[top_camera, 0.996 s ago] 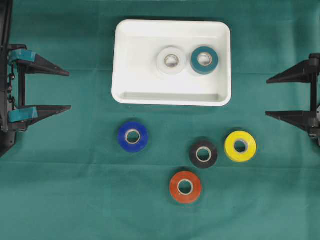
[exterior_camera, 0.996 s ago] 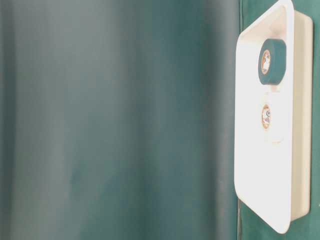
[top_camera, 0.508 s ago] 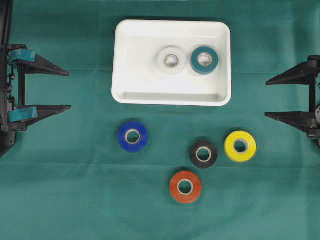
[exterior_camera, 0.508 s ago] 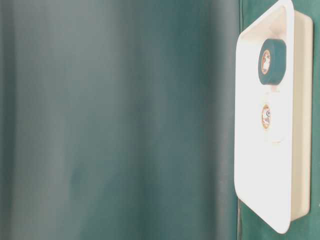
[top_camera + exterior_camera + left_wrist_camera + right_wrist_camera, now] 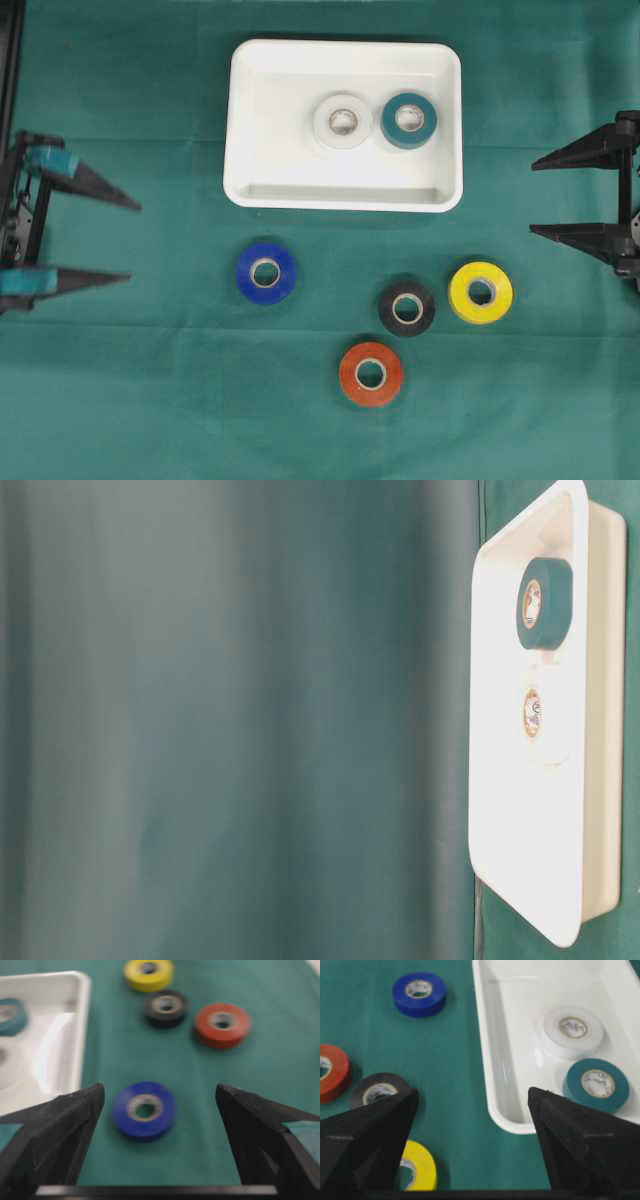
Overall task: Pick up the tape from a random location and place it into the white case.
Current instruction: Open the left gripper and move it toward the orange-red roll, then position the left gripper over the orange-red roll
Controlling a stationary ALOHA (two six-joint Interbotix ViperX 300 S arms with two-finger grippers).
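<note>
White case (image 5: 250,130) holds white roll (image 5: 343,121) and teal roll (image 5: 408,120). Blue roll (image 5: 266,272), black, yellow, red rolls on cloth. Left gripper (image 5: 128,240) spread wide, empty; right gripper (image 5: 533,195) likewise.

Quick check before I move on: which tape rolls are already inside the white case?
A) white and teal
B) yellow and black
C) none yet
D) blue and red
A: the white roll and the teal roll lie side by side inside the white case, while the blue, black, yellow and red rolls sit on the cloth below it.
</note>
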